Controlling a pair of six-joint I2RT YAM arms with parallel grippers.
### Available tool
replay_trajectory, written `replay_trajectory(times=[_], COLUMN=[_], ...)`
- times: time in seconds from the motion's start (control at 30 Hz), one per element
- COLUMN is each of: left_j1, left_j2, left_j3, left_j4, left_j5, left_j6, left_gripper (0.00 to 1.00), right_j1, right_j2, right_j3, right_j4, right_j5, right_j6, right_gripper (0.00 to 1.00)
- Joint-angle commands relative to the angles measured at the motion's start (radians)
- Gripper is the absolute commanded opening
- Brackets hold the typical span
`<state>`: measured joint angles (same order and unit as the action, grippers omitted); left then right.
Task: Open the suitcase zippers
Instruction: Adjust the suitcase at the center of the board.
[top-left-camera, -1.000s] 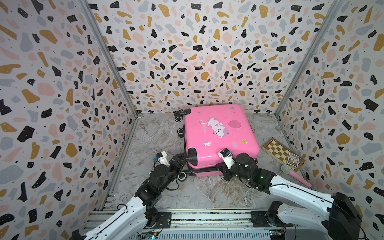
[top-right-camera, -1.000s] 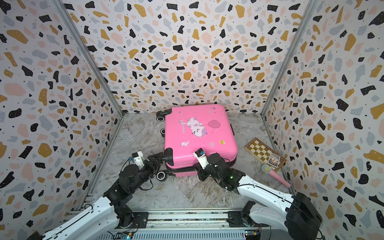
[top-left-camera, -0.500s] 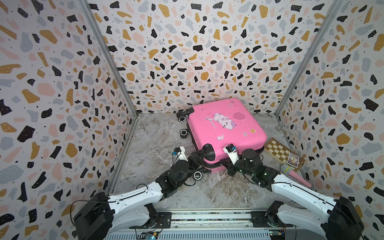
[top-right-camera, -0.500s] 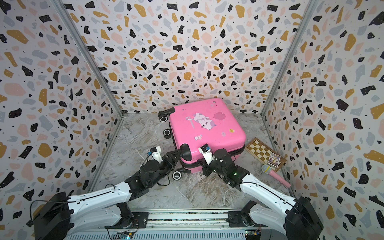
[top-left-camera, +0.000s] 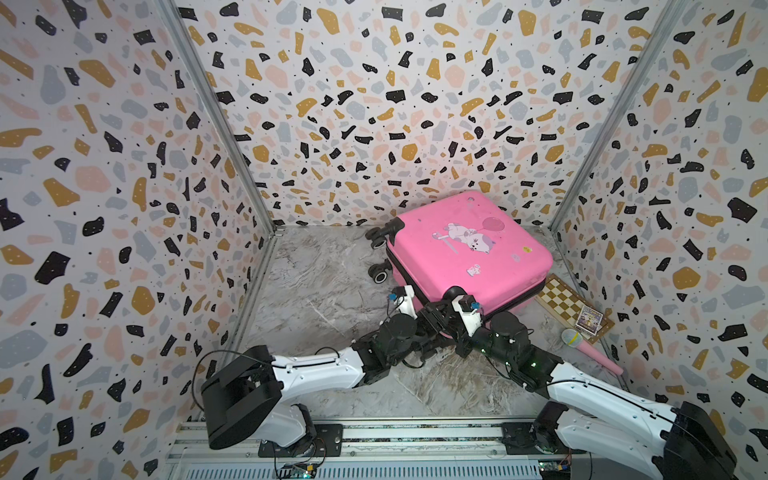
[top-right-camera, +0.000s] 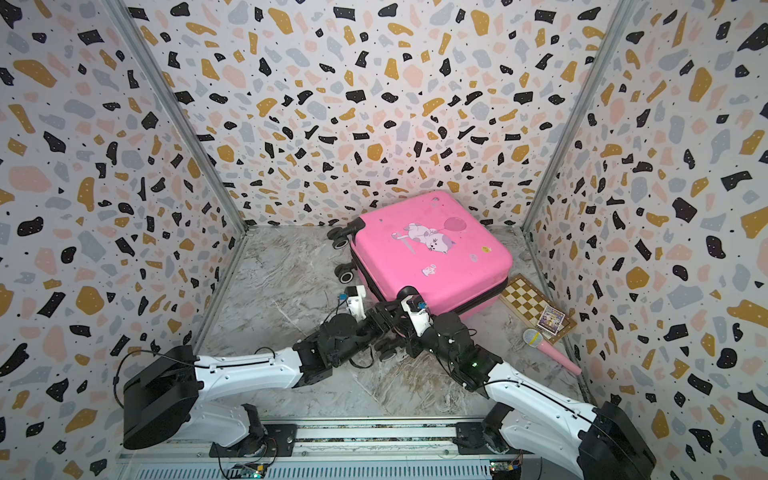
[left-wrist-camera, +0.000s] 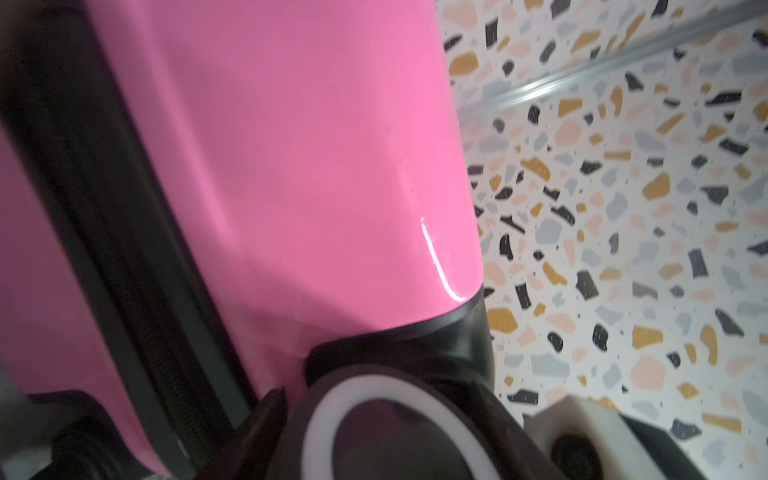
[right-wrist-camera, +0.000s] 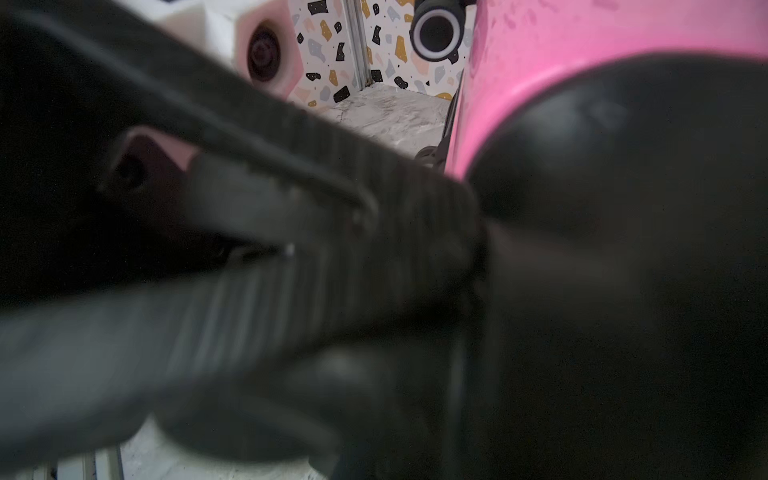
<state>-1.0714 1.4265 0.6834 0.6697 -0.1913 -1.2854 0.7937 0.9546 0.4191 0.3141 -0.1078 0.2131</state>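
Observation:
The pink suitcase (top-left-camera: 465, 249) (top-right-camera: 428, 257) lies flat at the back right, cat print up, one corner toward me. Its black zippers (top-left-camera: 521, 296) (left-wrist-camera: 124, 257) band the side between the shell halves; no pull shows. At that near corner my left gripper (top-left-camera: 436, 318) (top-right-camera: 384, 320) (left-wrist-camera: 395, 436) is shut on a white-ringed black wheel (left-wrist-camera: 374, 424). My right gripper (top-left-camera: 455, 334) (top-right-camera: 401, 336) is shut and crosses just beside the left one under the same corner. What it touches is hidden. The right wrist view is mostly dark and blurred.
A wooden chessboard (top-left-camera: 561, 299) with a small card lies against the suitcase's right side. A pink microphone (top-left-camera: 590, 353) lies in front of it. Patterned walls close in on three sides. The suitcase's far wheels (top-left-camera: 380, 272) face left over bare marble floor.
The suitcase has turned and slid back and right, up to the chessboard. My left gripper followed its near corner, and the left arm now stretches far across.

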Motion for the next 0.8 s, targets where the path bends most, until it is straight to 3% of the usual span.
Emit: replay_trajectory(times=[0.0,0.1,0.2,0.27,0.43,0.53,0.6,0.77], left_j1=[-0.058,-0.055,-0.034,-0.006,0.116,0.252,0.397,0.689], left_j2=[0.037,-0.016,-0.111,-0.181,-0.396,-0.497,-0.525,-0.452], left_j3=[-0.018,-0.062,-0.092,-0.111,-0.125,-0.096,-0.070,0.060], left_j4=[-0.129,-0.168,-0.275,-0.342,-0.569,-0.702,-0.747,-0.765], left_j5=[0.212,0.182,0.151,0.145,0.177,0.249,0.354,0.599], left_j6=[0.120,0.129,0.160,0.188,0.267,0.333,0.368,0.434], left_gripper=[0.61,0.82,0.95,1.00,0.99,0.99,0.99,0.99], right_j1=[0.024,0.024,0.023,0.021,0.016,0.016,0.015,0.015], right_j2=[-0.008,-0.054,-0.101,-0.116,-0.113,-0.122,-0.129,-0.133], right_j3=[-0.018,-0.048,-0.079,-0.091,-0.088,-0.088,-0.088,-0.079], right_j4=[0.077,0.041,0.015,0.004,-0.011,-0.015,-0.019,-0.034], right_j5=[0.019,0.055,0.080,0.092,0.094,0.093,0.092,0.088], right_j6=[0.031,0.040,0.050,0.053,0.057,0.059,0.060,0.057], right_gripper=[0.00,0.00,0.00,0.00,0.00,0.00,0.00,0.00])
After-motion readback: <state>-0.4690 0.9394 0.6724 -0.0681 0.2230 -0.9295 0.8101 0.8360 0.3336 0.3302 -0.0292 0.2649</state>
